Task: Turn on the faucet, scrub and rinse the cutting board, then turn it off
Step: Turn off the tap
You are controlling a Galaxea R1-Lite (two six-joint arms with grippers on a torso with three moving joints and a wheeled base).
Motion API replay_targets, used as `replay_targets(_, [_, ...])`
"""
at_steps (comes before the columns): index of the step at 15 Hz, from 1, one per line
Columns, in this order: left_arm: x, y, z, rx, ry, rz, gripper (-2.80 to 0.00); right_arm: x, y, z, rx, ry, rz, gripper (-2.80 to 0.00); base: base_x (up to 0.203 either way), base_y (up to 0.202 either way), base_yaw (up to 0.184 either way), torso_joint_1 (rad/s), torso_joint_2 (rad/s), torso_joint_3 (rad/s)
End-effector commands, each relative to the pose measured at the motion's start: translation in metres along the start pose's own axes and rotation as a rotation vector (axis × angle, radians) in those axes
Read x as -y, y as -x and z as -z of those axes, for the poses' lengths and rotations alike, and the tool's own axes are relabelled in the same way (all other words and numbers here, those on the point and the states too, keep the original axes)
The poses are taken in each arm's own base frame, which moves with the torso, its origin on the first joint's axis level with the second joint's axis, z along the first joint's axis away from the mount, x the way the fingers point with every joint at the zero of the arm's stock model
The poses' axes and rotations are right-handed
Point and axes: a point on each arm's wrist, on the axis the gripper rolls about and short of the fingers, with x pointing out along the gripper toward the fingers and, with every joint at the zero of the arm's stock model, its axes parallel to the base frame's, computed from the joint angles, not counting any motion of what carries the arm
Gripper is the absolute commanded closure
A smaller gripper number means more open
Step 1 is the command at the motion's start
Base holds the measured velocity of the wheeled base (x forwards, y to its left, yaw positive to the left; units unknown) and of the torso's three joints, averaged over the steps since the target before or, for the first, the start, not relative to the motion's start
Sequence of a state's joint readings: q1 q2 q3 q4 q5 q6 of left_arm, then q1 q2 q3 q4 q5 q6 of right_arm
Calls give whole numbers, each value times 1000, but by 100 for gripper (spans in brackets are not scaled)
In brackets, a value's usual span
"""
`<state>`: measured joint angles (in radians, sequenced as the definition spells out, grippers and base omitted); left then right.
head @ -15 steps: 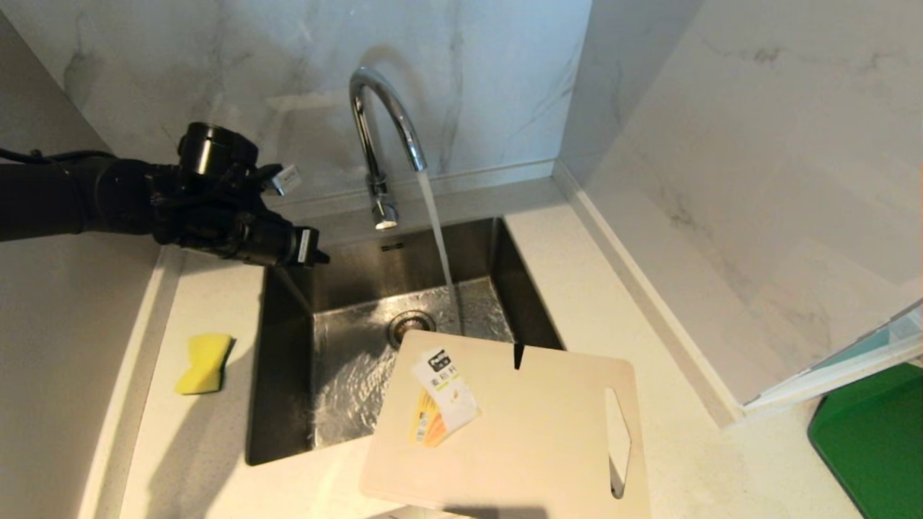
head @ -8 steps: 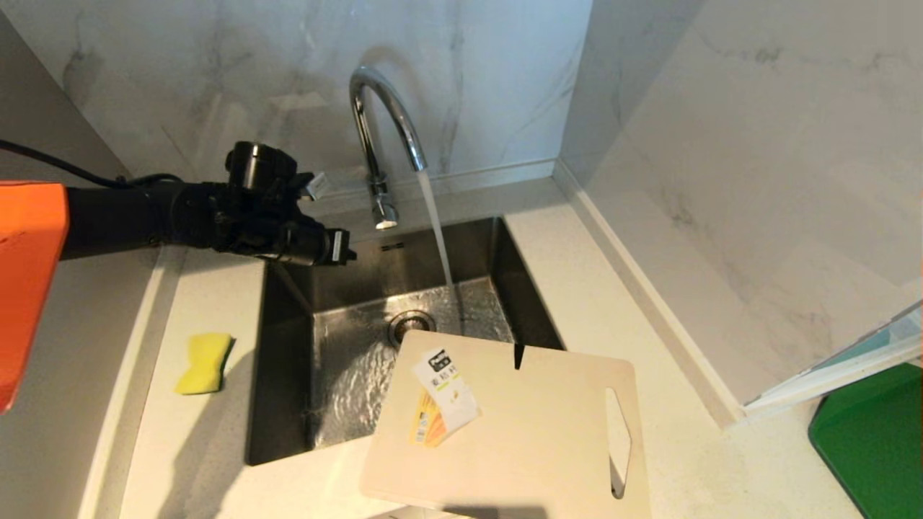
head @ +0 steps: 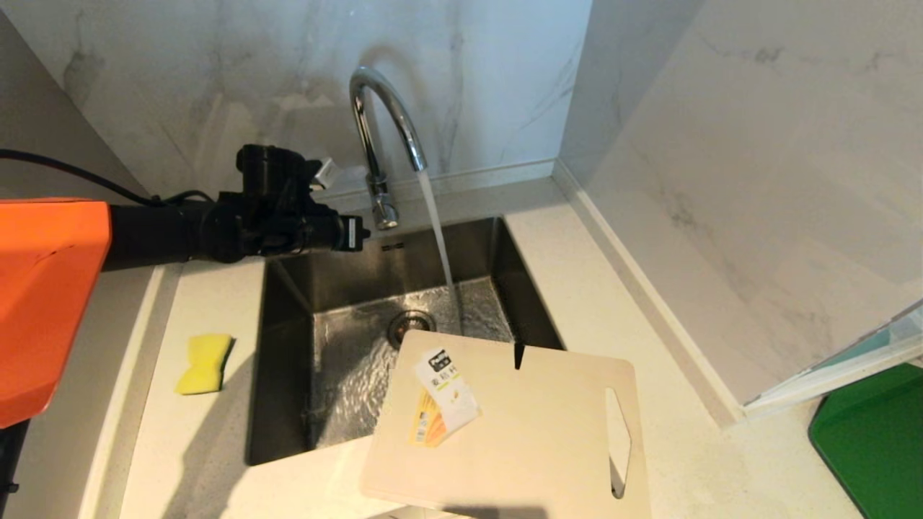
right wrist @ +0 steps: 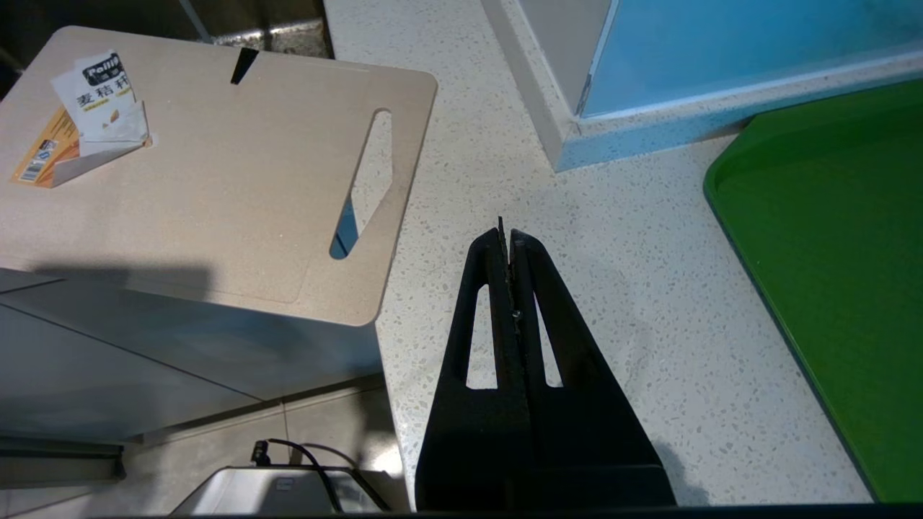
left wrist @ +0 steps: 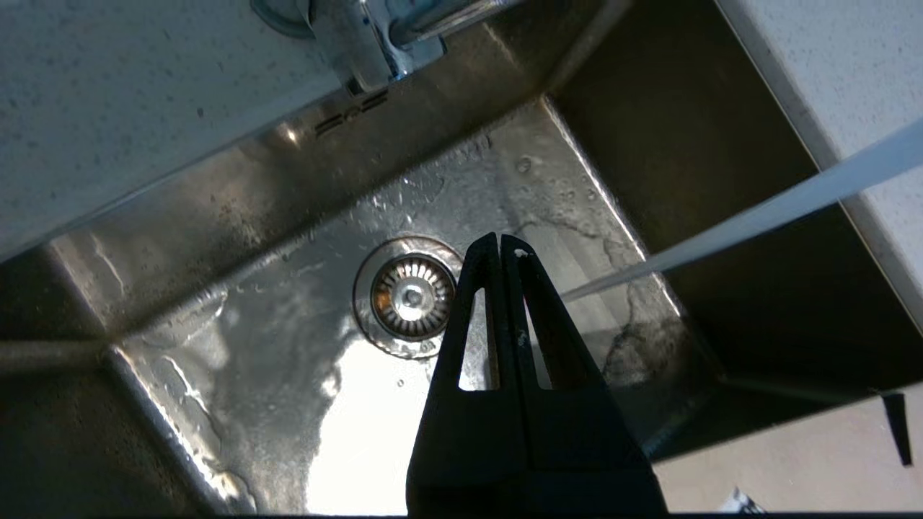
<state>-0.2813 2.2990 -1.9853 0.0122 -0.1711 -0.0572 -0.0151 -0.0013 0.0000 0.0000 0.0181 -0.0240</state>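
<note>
The chrome faucet (head: pixel 382 122) arches over the sink (head: pixel 285 339) and a stream of water (head: pixel 436 231) runs from its spout. My left gripper (head: pixel 360 234) is shut and empty, hovering over the sink's back left corner just left of the faucet's base (head: pixel 384 213). In the left wrist view its tips (left wrist: pixel 500 245) hang above the wet basin near the drain (left wrist: pixel 411 295), with the faucet base (left wrist: pixel 368 36) beyond them. The pale beige cutting board (head: pixel 533 432), with its paper label (head: pixel 443 396), lies over the sink's front right corner. My right gripper (right wrist: pixel 505 241) rests shut over the counter, right of the board (right wrist: pixel 216 180).
A yellow sponge (head: pixel 205 362) lies on the counter left of the sink. A dark green mat (head: pixel 872 432) sits at the far right, in front of a light blue panel (right wrist: pixel 721 50). Marble walls close in the back and the right side.
My left arm has swung to the right along the sink's back edge, bringing the shut gripper close to the faucet's base. Water keeps running; the board and the sponge have not moved.
</note>
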Motion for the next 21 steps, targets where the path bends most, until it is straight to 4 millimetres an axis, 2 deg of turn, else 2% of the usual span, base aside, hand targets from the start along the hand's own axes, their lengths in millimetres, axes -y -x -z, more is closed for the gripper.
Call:
replay_targets(1, [0, -3, 1, 6, 1, 3, 0, 0, 0, 0, -1, 0, 0, 0, 0, 0, 0, 0, 0, 0])
replay_targets(5, [4, -11, -1, 90, -3, 11, 0, 0, 0, 0, -1, 0, 0, 0, 0, 0, 0, 0, 0, 0])
replay_targets(10, [4, -17, 3, 110, -9, -16, 0, 0, 0, 0, -1, 0, 0, 0, 0, 0, 0, 0, 0, 0])
replay_targets(17, [9, -31, 3, 259, -44, -20, 0, 0, 0, 0, -1, 0, 0, 0, 0, 0, 0, 0, 0, 0])
replay_targets(21, [8, -35, 6, 274, -81, -45, 0, 0, 0, 0, -1, 0, 0, 0, 0, 0, 0, 0, 0, 0])
